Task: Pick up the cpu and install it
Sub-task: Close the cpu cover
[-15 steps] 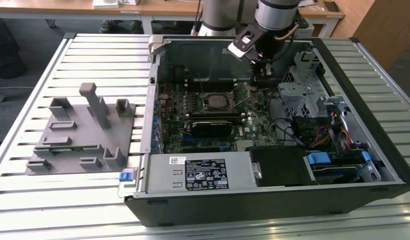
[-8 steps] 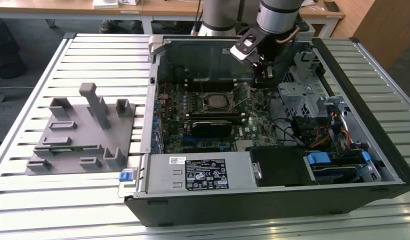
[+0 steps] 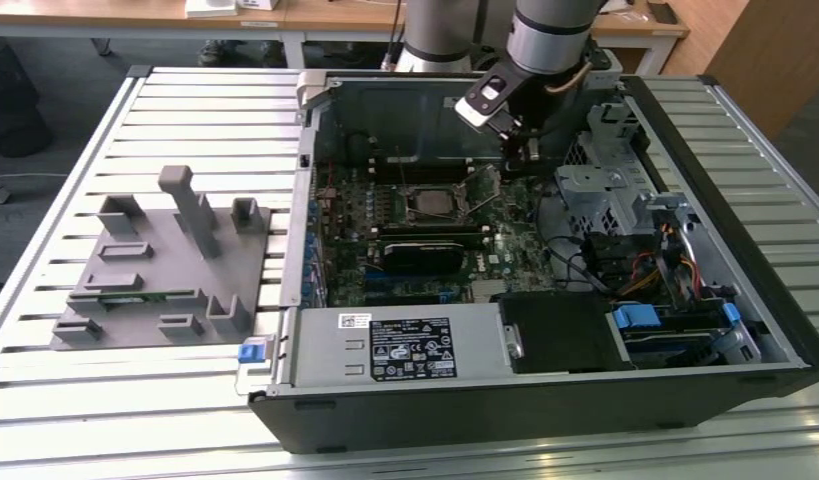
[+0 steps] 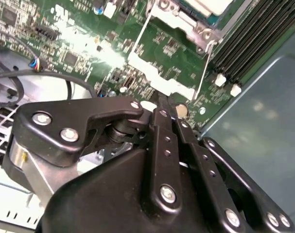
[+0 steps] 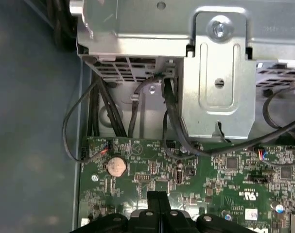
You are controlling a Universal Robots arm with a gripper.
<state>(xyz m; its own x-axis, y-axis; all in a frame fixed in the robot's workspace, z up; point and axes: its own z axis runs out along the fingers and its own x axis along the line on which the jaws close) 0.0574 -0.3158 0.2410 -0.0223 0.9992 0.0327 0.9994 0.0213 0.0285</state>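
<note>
Slatted table carries the open PC case. Claw is clenched, tips low over the motherboard. cpu is seated in the socket, and is cut off at the frame edge in the second wrist view.

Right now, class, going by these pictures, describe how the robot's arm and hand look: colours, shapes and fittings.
The arm is a smooth grey tube with a black-and-silver block by its wrist. The hand is matte black, with two slim, flat, hinged fingers dotted with silver screws.
</note>
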